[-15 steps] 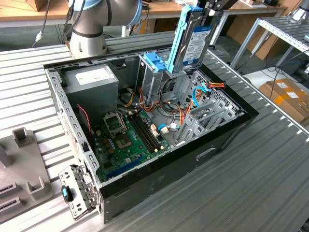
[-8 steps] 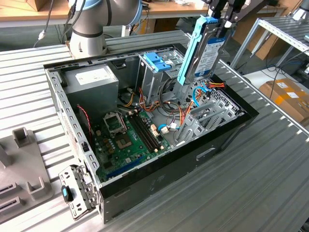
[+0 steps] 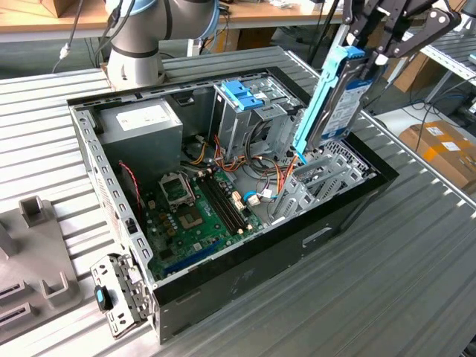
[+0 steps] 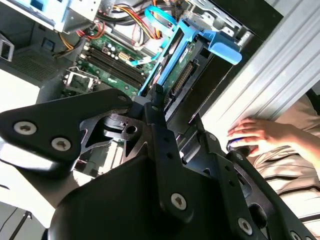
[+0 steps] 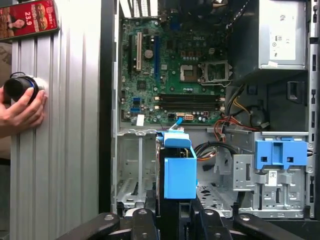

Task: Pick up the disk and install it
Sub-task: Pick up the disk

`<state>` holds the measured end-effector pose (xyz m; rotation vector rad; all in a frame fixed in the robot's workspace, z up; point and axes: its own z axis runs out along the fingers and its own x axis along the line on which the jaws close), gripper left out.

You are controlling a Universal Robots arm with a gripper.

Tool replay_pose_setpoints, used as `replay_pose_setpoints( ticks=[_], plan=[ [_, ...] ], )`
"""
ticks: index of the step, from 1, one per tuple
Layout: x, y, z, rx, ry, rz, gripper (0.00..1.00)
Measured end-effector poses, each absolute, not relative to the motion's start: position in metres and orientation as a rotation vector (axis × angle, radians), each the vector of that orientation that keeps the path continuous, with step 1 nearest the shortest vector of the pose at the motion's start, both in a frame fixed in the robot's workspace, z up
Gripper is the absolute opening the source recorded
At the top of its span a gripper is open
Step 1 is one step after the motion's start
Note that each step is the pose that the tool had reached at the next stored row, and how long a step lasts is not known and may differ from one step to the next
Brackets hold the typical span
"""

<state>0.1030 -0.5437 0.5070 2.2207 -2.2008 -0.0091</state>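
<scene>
Jaws clenched on the disk (image 3: 336, 97), held upright and slightly tilted above the open computer case (image 3: 245, 279), lower end near the metal drive bay, a person's hand (image 5: 24, 106) on the ribbed desk (image 3: 416, 282) beside the case

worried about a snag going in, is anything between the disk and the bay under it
Nothing solid shows between them. The gripper holds the disk on end just over the metal bay. Orange wires and a thin blue cable lie close beside its lower end and could catch.
</scene>
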Motion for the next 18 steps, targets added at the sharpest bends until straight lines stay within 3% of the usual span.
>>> replay_pose_setpoints(
  ticks=[3, 18],
  plan=[
    [0.103, -0.554, 0.507, 2.221, -2.201, -0.009, 0.35],
    [0.104, -0.555, 0.495, 2.221, -2.201, -0.009, 0.35]
  ],
)
